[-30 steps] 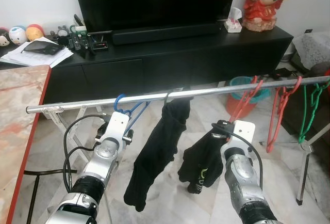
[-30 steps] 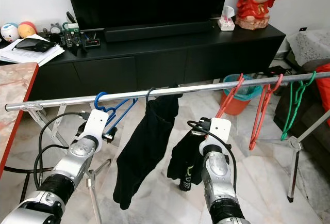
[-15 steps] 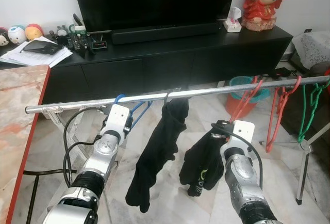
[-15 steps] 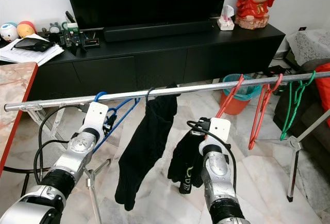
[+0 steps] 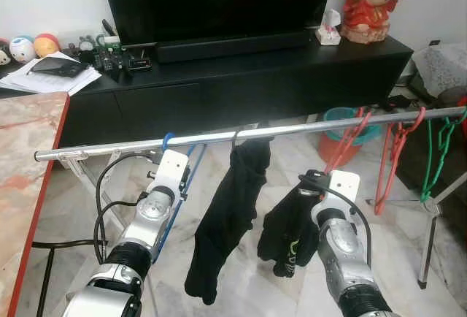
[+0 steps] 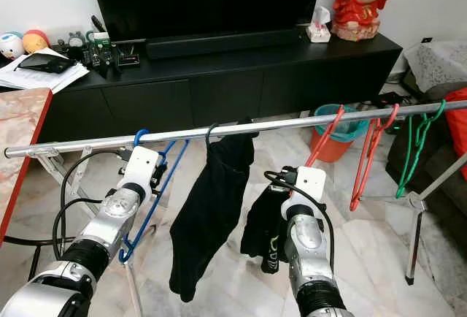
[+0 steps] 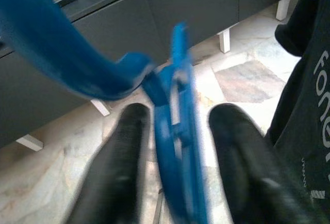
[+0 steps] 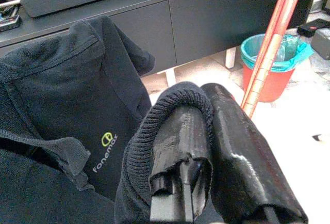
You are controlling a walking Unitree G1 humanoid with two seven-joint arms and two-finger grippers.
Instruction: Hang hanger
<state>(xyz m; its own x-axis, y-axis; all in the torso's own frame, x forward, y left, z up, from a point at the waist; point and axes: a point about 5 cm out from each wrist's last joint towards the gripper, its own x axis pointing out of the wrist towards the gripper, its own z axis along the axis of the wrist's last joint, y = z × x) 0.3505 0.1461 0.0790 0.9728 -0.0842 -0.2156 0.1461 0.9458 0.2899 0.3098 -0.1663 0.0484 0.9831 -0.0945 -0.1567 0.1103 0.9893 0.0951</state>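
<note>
A blue hanger [image 6: 149,185] hooks over the silver rail [image 5: 292,128] left of centre and hangs straight down. My left gripper [image 7: 180,113] is open just below the rail, and the hanger's blue bar [image 7: 178,146] passes between its black fingers [image 7: 121,167] with a gap on each side. A black T-shirt [image 5: 233,207] hangs from the rail's middle. Below the rail to the right, my right gripper [image 8: 203,97] is shut on a fold of another black garment's ribbed edge [image 8: 170,105], and the bunched cloth [image 5: 290,222] hangs beside my wrist.
Red hangers [image 5: 349,138] and a green hanger [image 5: 436,153] hang on the rail's right part. A red bucket with a teal liner [image 8: 270,48] stands on the floor behind. A black TV console [image 5: 241,76] runs across the back. A marble table with a red edge [image 5: 44,185] stands at my left.
The blue hanger, earlier held tilted up beside the rail, has swung down and now hangs vertically from it. My left gripper has shifted slightly right. The black shirt hangs a little lower.
</note>
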